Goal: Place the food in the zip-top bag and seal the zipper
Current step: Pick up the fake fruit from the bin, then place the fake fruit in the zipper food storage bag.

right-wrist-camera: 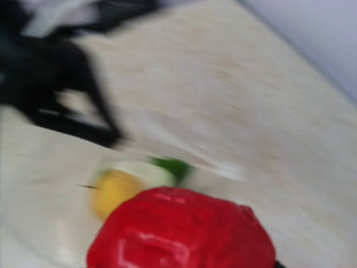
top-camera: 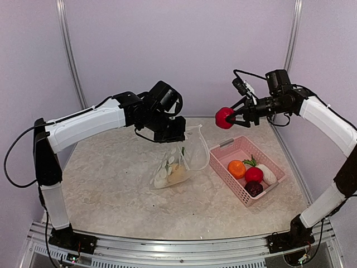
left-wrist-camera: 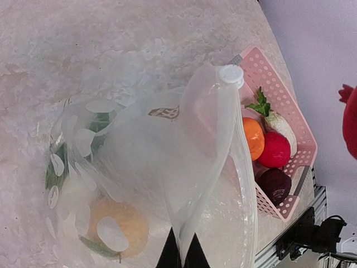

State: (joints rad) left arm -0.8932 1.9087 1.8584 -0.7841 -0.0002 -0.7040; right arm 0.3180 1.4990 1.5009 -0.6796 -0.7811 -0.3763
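Right gripper (top-camera: 231,118): fingers clamped on a red toy fruit (top-camera: 224,118), held in the air well above the table (top-camera: 111,184), over the gap between bag and basket. The right wrist view is blurred, with the red piece filling its lower half.

Left gripper (left-wrist-camera: 181,252): jaws pinched narrow on the mouth edge of the zip-top bag (top-camera: 179,163), lifting that edge. The bottom of the bag rests on the table. Mouth gapes open toward the right arm.

Zipper (left-wrist-camera: 244,167): pale strip along the raised rim, unsealed; a round white slider (left-wrist-camera: 230,74) sits at its far end.

Inside the bag: a yellow-orange piece (left-wrist-camera: 118,220) low down and a green leaf (left-wrist-camera: 100,118) along the side, both seen through the dotted plastic.

Pink basket (top-camera: 230,149): just right of the bag, flat on the table. It holds an orange ball (top-camera: 237,168), a red ball (top-camera: 254,175), a dark purple ball (top-camera: 254,188) and a white oblong piece (top-camera: 268,174) with green leaves at its far end. All four are bunched at the near end.
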